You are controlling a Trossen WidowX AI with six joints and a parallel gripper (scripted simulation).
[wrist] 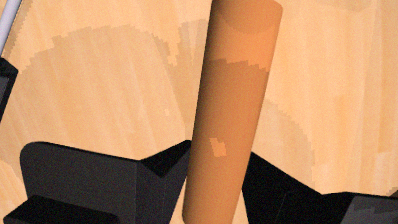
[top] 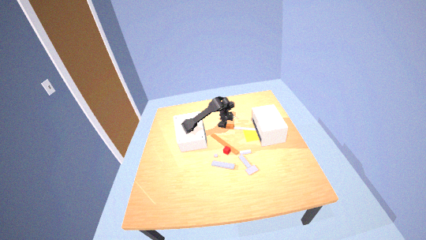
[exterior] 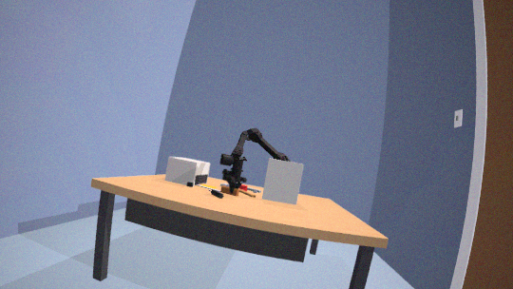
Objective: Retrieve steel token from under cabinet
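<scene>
My gripper (top: 227, 121) (exterior: 233, 184) (wrist: 216, 151) is shut on an orange-brown round rod (wrist: 235, 100) (top: 229, 125) (exterior: 235, 191) and holds it low over the table, pointing away from the fingers. The white cabinet (top: 270, 125) (exterior: 186, 169) stands to the right in the top view, with dark slots low on its front. The yellow marked area (top: 249, 136) lies on the table in front of it, a little right of my gripper. The steel token does not show in any view.
The arm's white base box (top: 189, 136) (exterior: 283, 181) stands opposite the cabinet. A thin white rod (top: 244, 129) (wrist: 9, 22) lies near my gripper. A flat wooden slat (top: 222, 142), a red cube (top: 226, 150) and several pale lilac pieces (top: 223, 164) lie nearer the table's front.
</scene>
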